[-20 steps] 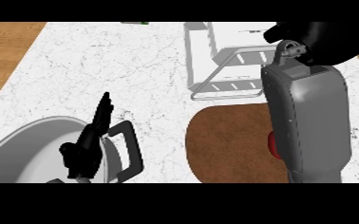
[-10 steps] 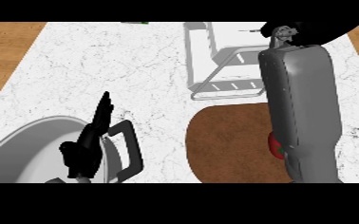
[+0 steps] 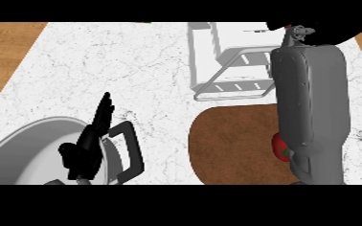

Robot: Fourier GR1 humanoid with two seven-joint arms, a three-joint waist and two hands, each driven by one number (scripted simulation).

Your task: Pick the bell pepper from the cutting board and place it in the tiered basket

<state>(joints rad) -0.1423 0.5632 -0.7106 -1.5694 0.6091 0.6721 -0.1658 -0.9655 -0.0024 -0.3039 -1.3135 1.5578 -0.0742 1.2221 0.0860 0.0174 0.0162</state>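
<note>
Here, the robot's right forearm (image 3: 310, 110) stretches up the right side of the view, crossing a round brown cutting board (image 3: 230, 143) and reaching over the white tiered basket (image 3: 226, 62) at the top of the marble counter (image 3: 120, 62). The right hand (image 3: 311, 31) is a dark mass at the frame's upper edge (whether its fingers are curled or straight cannot be told, nor whether it holds anything). A red bell pepper (image 3: 281, 147) shows as a sliver on the cutting board, mostly hidden behind the forearm. At lower left, the left hand (image 3: 88, 141) rests open and holds nothing, its fingers straight and pointing up the view, above a grey pan (image 3: 35, 143) with a black loop handle (image 3: 127, 148).
</note>
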